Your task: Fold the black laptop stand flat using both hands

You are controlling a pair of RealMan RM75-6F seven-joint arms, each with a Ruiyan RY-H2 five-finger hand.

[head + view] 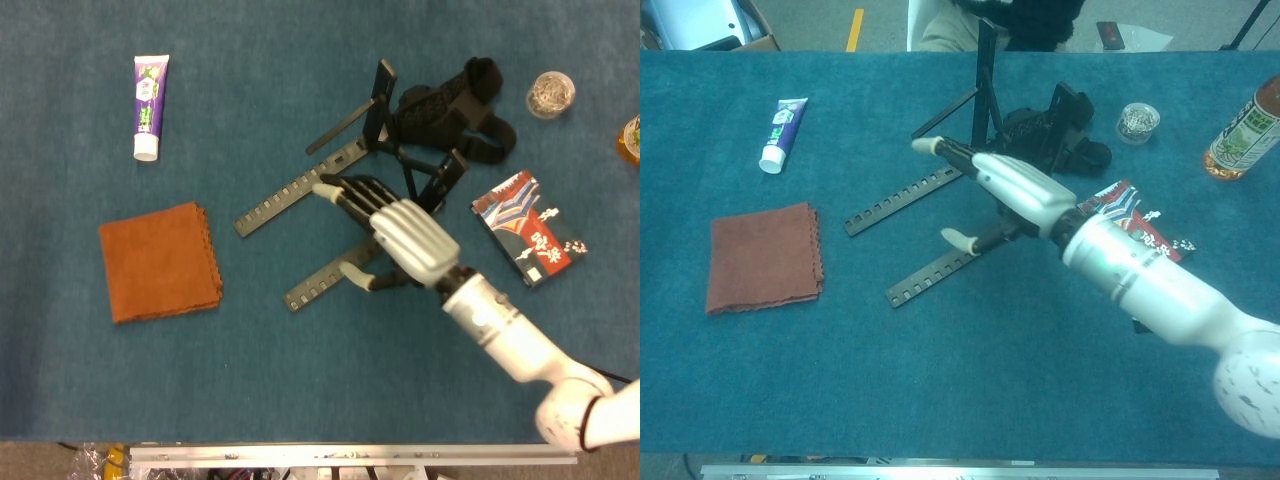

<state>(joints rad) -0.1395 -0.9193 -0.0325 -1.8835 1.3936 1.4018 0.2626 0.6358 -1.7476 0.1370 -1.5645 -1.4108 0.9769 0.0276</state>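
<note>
The black laptop stand (375,150) (985,110) stands unfolded in the middle of the blue table, with two long slotted rails (290,190) (905,200) running toward the front left and upright props at the back. My right hand (395,235) (1005,190) hovers over the nearer rail (320,280) (925,275), fingers spread and stretched toward the far rail, thumb hanging low. It holds nothing. The left hand is in neither view.
A folded orange cloth (160,260) (765,255) lies at the left, a toothpaste tube (150,92) (780,133) behind it. A black strap bundle (455,105) sits behind the stand. A patterned packet (530,228), a small jar (550,93) and a bottle (1240,125) are at the right.
</note>
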